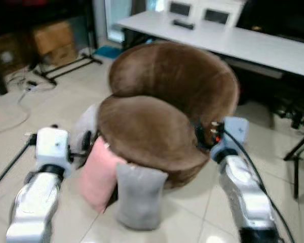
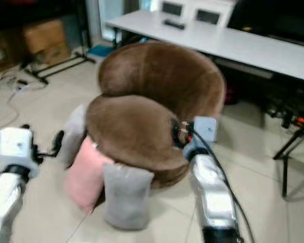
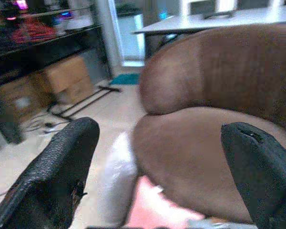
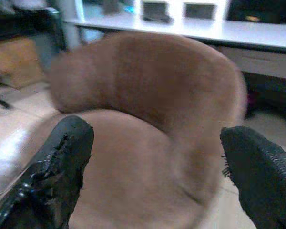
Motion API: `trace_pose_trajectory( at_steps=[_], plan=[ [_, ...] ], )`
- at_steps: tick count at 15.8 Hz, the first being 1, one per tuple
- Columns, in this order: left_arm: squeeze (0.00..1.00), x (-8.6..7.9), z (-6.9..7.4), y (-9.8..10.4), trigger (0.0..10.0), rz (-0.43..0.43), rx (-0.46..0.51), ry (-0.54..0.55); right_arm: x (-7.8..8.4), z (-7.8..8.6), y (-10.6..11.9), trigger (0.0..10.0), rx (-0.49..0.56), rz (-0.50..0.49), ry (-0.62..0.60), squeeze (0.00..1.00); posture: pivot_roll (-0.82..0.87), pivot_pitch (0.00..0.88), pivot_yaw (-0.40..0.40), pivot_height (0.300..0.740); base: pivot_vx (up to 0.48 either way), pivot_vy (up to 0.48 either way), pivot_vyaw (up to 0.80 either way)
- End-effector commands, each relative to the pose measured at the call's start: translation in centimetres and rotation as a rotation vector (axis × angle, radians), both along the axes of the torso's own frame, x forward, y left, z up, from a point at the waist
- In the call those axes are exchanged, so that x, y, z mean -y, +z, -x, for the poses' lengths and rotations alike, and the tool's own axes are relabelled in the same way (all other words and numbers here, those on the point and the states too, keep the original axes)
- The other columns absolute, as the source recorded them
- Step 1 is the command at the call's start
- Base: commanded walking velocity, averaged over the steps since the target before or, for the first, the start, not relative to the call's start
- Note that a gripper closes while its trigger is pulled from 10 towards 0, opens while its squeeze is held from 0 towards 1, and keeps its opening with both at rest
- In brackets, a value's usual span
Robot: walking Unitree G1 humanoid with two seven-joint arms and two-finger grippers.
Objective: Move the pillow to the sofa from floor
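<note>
While the pink pillow [image 1: 98, 174] leans on the floor against the front of the round brown sofa [image 1: 164, 109] — a grey pillow [image 1: 139, 195] touching it on one side — both arms reach forward with nothing held. The left gripper [image 3: 157, 176] and the right gripper [image 4: 155, 171] both have their fingers spread wide apart. To do it well, the left one should dip low and pinch the pink pillow's top edge — not the grey one — then lift it onto the seat.

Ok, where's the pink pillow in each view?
Left eye: pink pillow lower left, leaning on the brown sofa.
Right eye: lower left, same spot.
Left wrist: bottom centre, under the sofa's edge.
Right wrist: not in it.
Shared landmark: the sofa.
</note>
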State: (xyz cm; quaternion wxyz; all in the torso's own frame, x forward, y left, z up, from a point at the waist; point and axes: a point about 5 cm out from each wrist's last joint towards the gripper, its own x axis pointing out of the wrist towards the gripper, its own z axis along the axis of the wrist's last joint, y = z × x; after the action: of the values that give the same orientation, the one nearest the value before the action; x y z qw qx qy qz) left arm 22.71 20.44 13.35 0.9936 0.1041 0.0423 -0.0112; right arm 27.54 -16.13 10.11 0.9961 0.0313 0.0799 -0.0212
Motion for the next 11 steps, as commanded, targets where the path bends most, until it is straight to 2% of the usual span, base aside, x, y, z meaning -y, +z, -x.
trace_pose_trajectory(
  at_steps=[1, 6, 10, 11],
  plan=[
    [0.0, -0.43, -0.01, 0.12, 10.0, -0.016, -0.004, 0.006, -0.22, -0.37, 0.5, 10.0, 0.011, 0.005, 0.005, 0.0, 0.15, 0.0, -0.057, 0.74, 0.304, 0.0, 0.0],
    [0.0, -0.37, -0.18, 0.13, 10.0, -0.013, -0.002, 0.01, -0.17, -0.69, 0.66, 10.0, 0.018, 0.028, 0.007, 0.0, 0.15, 0.0, -0.061, 0.74, 0.303, 0.0, 0.0],
    [0.0, -0.31, -0.22, 0.1, 10.0, -0.012, -0.003, 0.008, -0.42, -0.69, 0.82, 10.0, 0.03, -0.003, 0.024, 0.0, 0.15, 0.0, -0.059, 0.74, 0.302, 0.0, 0.0],
    [0.0, -0.32, -0.22, 0.09, 10.0, -0.012, -0.003, 0.007, -0.54, -0.69, 0.81, 10.0, 0.03, 0.0, 0.03, 0.0, 0.15, 0.0, -0.059, 0.74, 0.304, 0.0, 0.57]
  ],
)
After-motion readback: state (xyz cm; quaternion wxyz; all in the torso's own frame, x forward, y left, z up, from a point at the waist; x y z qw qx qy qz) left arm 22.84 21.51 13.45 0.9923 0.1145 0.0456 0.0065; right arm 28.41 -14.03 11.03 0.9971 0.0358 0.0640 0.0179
